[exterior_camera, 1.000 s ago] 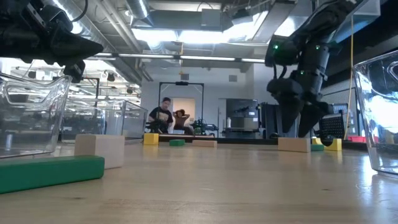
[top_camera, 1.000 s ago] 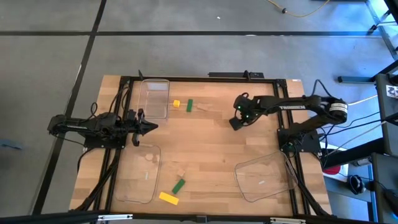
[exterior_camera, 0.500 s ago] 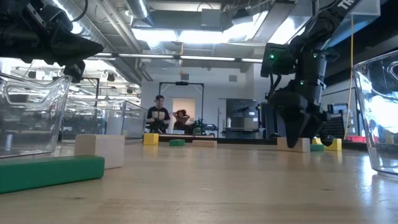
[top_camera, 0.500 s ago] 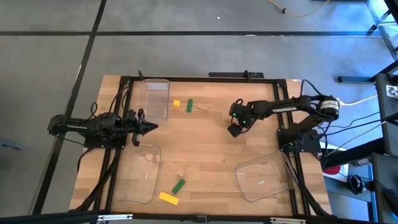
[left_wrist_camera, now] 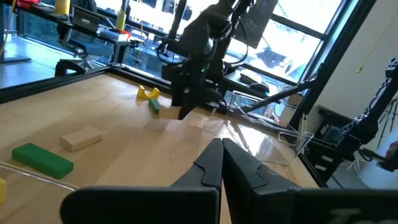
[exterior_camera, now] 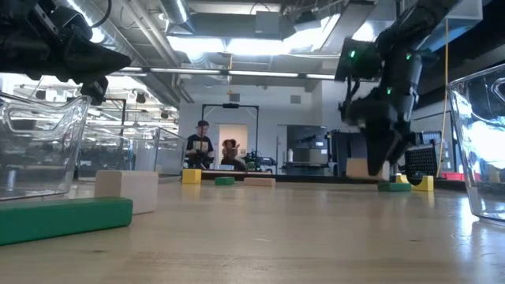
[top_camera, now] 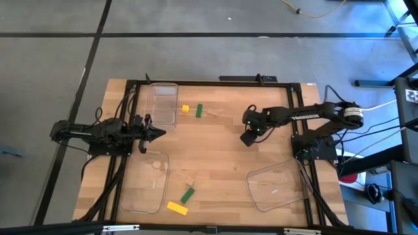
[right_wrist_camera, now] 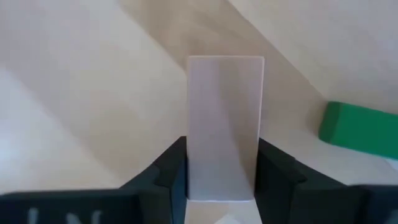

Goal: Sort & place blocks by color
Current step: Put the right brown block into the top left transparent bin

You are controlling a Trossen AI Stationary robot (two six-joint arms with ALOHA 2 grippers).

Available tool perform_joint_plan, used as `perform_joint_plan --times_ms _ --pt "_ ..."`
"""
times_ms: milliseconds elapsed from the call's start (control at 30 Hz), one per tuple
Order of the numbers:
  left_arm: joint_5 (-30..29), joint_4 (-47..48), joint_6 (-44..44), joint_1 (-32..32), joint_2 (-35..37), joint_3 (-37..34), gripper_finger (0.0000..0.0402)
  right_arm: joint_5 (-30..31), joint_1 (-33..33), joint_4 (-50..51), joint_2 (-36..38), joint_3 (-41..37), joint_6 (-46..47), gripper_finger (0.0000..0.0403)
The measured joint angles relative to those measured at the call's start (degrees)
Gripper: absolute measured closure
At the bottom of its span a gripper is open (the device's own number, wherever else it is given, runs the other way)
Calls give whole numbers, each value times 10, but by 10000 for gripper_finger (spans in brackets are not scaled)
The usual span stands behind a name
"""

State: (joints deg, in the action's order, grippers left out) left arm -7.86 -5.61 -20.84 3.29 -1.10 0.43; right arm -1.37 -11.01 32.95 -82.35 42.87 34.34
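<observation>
Tan block point(right_wrist_camera: 224, 124) lifted off table in right gripper point(top_camera: 247, 138) jaws

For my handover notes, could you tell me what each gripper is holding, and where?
The right gripper clamps a tan block by its long sides at one end; the left gripper holds nothing.

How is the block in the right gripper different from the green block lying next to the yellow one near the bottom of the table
The tan block is pale wood-coloured; the green block is bright green. The tan block is clamped between the right gripper fingers and, in the low view, lifted off the table; the green block lies flat on the wood, untouched, beside the yellow block. Both are small rectangular blocks.
</observation>
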Motion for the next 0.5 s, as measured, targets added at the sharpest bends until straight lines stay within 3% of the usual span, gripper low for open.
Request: perform_joint_plan --times_ms 233,500 --pt "0 0 0 0 0 0 401 -6 37 -34 118 0 1 273" --pt "0 0 0 0 0 0 401 -64 63 -296 202 0 -5 273"
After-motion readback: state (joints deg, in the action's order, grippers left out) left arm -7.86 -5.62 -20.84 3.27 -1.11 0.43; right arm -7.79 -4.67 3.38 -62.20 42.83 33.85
